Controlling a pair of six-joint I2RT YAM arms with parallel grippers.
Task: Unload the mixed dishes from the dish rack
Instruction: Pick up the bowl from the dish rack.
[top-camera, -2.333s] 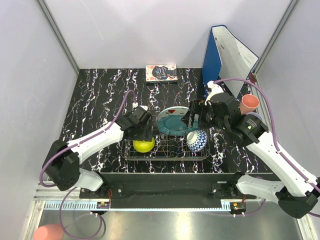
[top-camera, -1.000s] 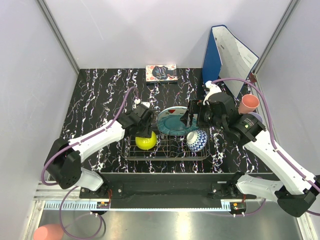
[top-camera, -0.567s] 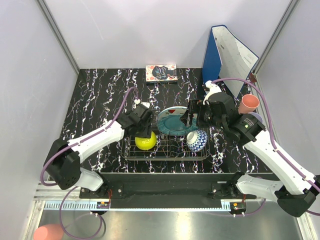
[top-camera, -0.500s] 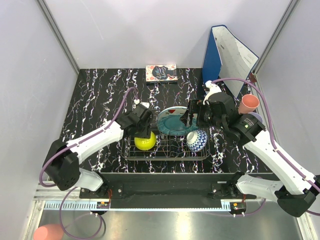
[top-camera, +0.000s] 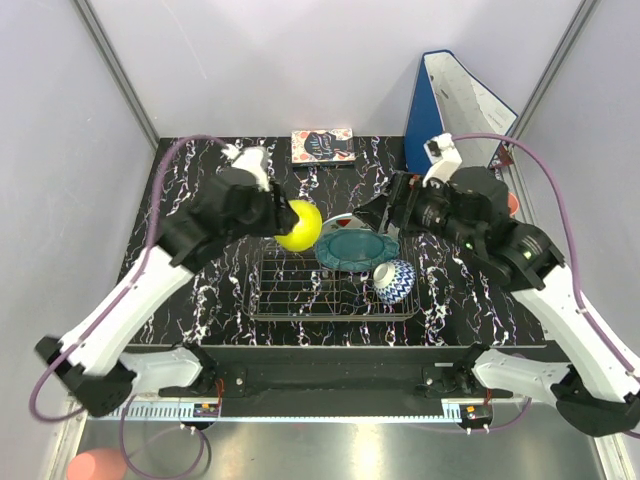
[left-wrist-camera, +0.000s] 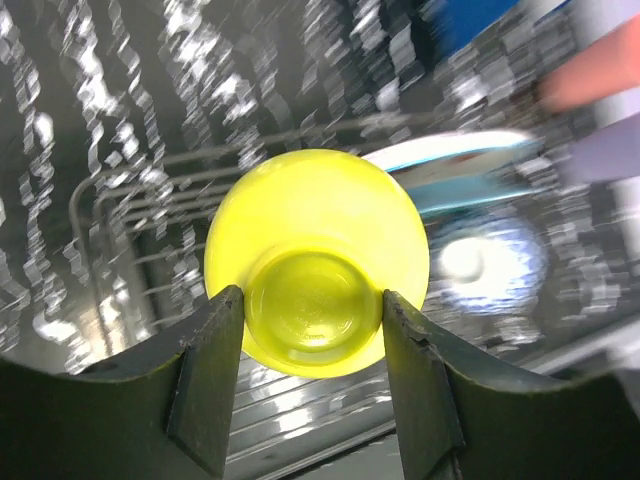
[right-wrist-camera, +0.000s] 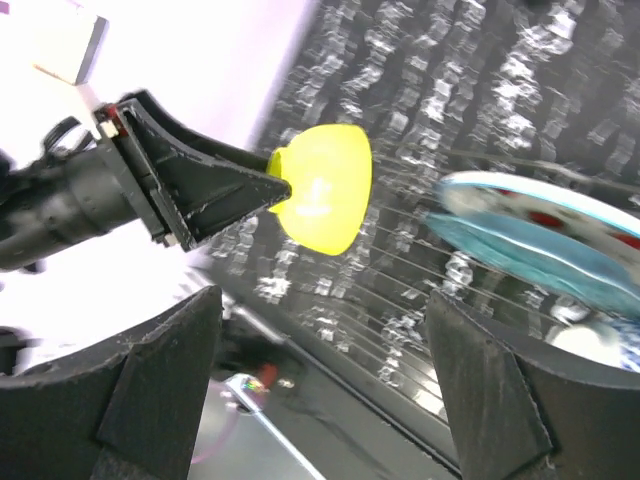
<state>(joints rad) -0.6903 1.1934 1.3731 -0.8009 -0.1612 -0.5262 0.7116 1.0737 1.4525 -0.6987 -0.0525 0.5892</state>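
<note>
Yellow-green bowl, tipped sideways, foot toward left gripper

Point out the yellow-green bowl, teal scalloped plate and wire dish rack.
yellow-green bowl (top-camera: 299, 226), top view, rounded side
teal scalloped plate (top-camera: 352, 248), top view, its face
grey wire dish rack (top-camera: 300, 289), top view, grid base
</note>
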